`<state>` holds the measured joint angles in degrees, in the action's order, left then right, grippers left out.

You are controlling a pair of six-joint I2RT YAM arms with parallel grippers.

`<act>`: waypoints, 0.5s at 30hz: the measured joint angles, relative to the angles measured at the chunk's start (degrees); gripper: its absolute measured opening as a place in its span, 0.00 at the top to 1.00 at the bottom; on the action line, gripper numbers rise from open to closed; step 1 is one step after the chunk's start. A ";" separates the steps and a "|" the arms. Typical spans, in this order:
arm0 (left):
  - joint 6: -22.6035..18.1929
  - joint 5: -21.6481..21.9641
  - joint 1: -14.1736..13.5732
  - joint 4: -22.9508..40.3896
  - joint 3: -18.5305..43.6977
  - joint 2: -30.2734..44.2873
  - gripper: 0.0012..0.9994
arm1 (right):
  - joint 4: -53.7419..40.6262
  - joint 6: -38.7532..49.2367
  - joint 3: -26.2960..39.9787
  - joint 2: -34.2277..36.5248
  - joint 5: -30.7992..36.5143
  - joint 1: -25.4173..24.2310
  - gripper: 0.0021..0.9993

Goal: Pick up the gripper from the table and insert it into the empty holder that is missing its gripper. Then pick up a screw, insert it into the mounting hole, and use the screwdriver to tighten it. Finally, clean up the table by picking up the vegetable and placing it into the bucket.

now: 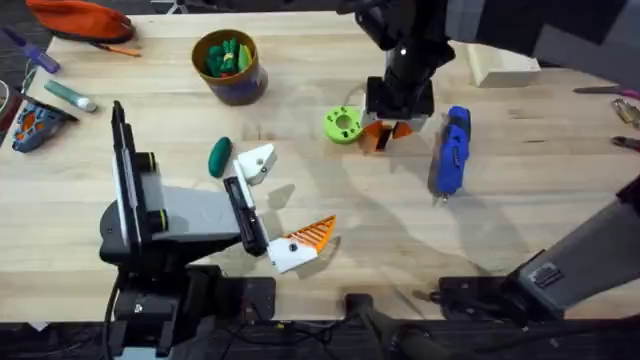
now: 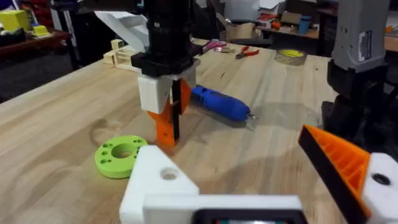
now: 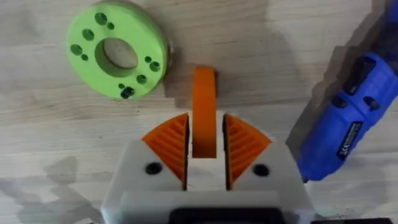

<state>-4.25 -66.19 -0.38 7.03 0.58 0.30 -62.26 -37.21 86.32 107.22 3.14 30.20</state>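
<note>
Right gripper (image 3: 205, 152) open around the small orange plastic wedge-shaped gripper (image 3: 204, 109), right of centre in the overhead frame.

I see the right gripper's orange ribbed pads (image 3: 169, 144) just clear of both sides of the orange wedge, which stands upright on the light wooden table (image 1: 330, 200), between the bright green round disc with holes (image 1: 342, 125) and the blue pen-shaped electric screwdriver (image 1: 452, 150). My left gripper (image 1: 290, 210) rests low in the lower-left half, fingers spread and holding nothing: one finger carries an orange tip (image 1: 315, 232), the other is the bare white angular empty holder (image 1: 257, 163). The small dark green oval toy vegetable (image 1: 219, 157) lies just beside that holder. The round bucket with a mustard-yellow rim (image 1: 229, 66) stands at upper left-centre.
</note>
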 joint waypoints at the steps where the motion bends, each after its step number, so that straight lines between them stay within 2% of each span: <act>1: 0.00 0.00 0.00 0.00 0.00 0.00 0.01 | 0.00 0.02 0.00 0.00 0.02 0.00 0.70; 15: 0.00 0.00 0.00 0.00 0.00 0.00 0.01 | 0.02 0.39 0.00 0.01 0.00 0.00 0.88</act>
<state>-4.25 -66.19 -0.38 7.03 0.58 0.30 -62.24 -36.82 86.32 107.23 3.14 30.20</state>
